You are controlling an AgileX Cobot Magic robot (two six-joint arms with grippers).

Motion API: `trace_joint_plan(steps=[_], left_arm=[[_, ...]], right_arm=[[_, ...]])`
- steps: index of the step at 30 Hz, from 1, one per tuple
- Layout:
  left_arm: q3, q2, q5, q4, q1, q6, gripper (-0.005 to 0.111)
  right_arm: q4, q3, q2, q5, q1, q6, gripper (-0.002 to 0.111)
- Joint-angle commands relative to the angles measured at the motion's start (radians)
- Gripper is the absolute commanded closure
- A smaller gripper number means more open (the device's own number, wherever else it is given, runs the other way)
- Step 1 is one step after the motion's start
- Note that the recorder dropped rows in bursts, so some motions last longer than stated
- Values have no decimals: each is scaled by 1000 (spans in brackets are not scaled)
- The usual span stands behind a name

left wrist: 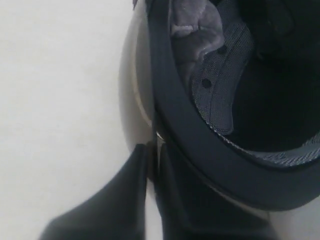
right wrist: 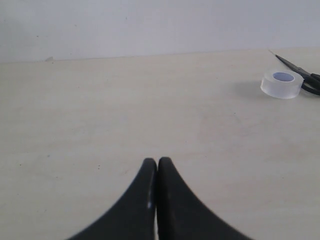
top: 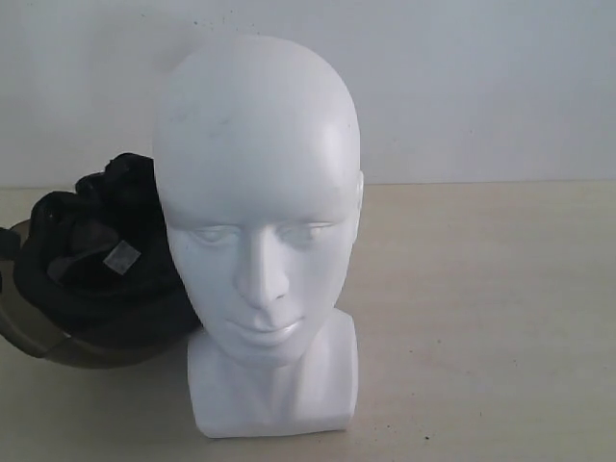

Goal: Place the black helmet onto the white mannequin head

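The white mannequin head [top: 260,192] stands upright on its squarish base in the middle of the exterior view, face to the camera. Behind it on the left lies the black helmet [top: 96,279], opening up so its padding shows, with the tinted visor [top: 38,337] at its lower left. Neither gripper appears in the exterior view. In the left wrist view my left gripper [left wrist: 154,147] is shut on the helmet's [left wrist: 190,130] edge: one finger outside the visor [left wrist: 137,90], the other against the black rim. My right gripper [right wrist: 157,162] is shut on nothing, over bare table.
A clear tape roll [right wrist: 282,83] and black scissors [right wrist: 305,75] lie far off on the beige table [right wrist: 125,110] in the right wrist view. A white wall [top: 481,87] stands behind the table.
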Motion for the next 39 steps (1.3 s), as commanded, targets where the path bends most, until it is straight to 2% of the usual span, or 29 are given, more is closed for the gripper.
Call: trace_joint_plan(steps=[1, 4, 12, 20, 26, 39], left_arm=[[60, -87, 123, 37, -4, 2, 102], [80, -135, 188, 110, -4, -6, 102], [82, -232, 406, 191, -4, -6, 102], [120, -333, 520, 262, -4, -6, 102], [120, -368, 527, 348, -4, -6, 102], [120, -368, 446, 329, -4, -6, 102]], right_arm=[[-4, 0, -4, -8, -1, -3, 109], [-4, 0, -4, -8, -1, -3, 109], [-4, 0, -4, -8, -1, -3, 109], [-4, 0, -4, -8, -1, -3, 109], [-4, 0, -4, -8, -1, -3, 109], [-4, 0, -4, -5, -1, -3, 109]])
